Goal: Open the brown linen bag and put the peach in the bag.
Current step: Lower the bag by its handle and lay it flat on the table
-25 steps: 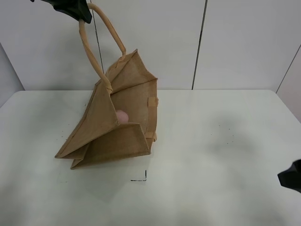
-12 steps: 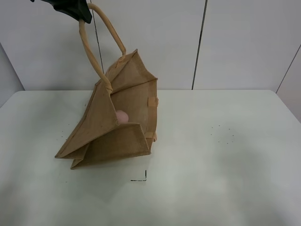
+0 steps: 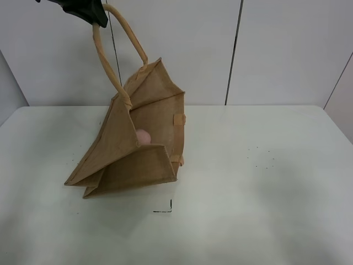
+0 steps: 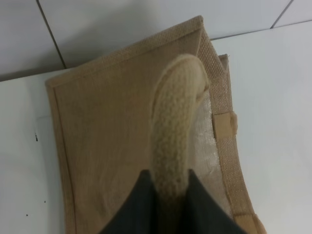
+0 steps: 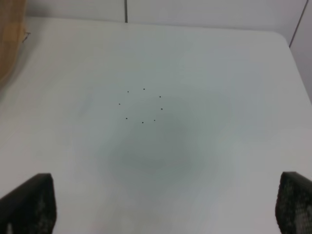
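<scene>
**Bag hanging from the left gripper, peach inside, right gripper open and empty**

In the high view your left gripper (image 3: 88,14) sits at the far left and is cut off by the top of the frame. You can't read its fingers from there. The left wrist view settles it: both dark fingers (image 4: 134,204) are pinched tight on a rolled handle (image 4: 173,131) with no gap showing.

That handle holds up the brown linen bag (image 3: 149,99). The bag leans with its lower edge on the white table (image 3: 265,221) and its mouth gapes toward the right. The peach (image 3: 143,136) lies inside, low down. You see only a pale pink part of it, as the nearer panel covers the rest.

Just near of the bag a small black corner mark (image 3: 165,208) is on the table, and further right a faint ring of dots (image 3: 259,157).

Your right gripper (image 5: 163,204) is missing from the high view. Its wrist view shows only two fingertips (image 5: 29,202) at the frame corners, spread wide over bare table, with nothing between them.
</scene>
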{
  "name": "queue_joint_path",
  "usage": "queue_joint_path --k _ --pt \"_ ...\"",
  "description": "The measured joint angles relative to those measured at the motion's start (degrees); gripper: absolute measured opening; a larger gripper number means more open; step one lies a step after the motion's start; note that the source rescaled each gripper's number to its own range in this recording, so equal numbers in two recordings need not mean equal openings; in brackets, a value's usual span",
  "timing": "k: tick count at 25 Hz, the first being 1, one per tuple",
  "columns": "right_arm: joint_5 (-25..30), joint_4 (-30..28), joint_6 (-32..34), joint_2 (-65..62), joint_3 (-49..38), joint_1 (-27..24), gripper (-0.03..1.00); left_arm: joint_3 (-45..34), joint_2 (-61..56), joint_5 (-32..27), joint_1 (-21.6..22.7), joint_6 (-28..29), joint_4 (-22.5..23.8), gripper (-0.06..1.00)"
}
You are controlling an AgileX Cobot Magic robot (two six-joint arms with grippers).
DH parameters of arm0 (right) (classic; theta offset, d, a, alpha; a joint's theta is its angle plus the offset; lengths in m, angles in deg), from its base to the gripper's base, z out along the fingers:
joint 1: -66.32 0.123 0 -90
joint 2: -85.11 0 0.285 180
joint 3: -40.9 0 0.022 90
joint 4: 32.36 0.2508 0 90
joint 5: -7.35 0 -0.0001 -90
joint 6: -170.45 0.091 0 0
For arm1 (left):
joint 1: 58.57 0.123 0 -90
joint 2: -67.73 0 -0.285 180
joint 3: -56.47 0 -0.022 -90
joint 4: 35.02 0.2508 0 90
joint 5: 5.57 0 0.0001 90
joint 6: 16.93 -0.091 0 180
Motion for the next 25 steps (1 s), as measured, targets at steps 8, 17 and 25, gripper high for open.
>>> queue_joint_path --k 8,17,25 --pt "0.0 0.0 0.0 0.0 0.0 0.0 1.0 0.0 2.12 0.0 0.0 0.0 -0.45 0.0" --pt "0.0 0.0 0.05 0.0 0.0 0.0 1.0 -3.14 13.49 0.17 0.0 -0.41 -5.93 0.0" --pt "0.0 -0.05 0.05 0.0 0.0 0.0 1.0 -5.03 23.77 0.46 0.0 -1.99 -7.57 0.0"
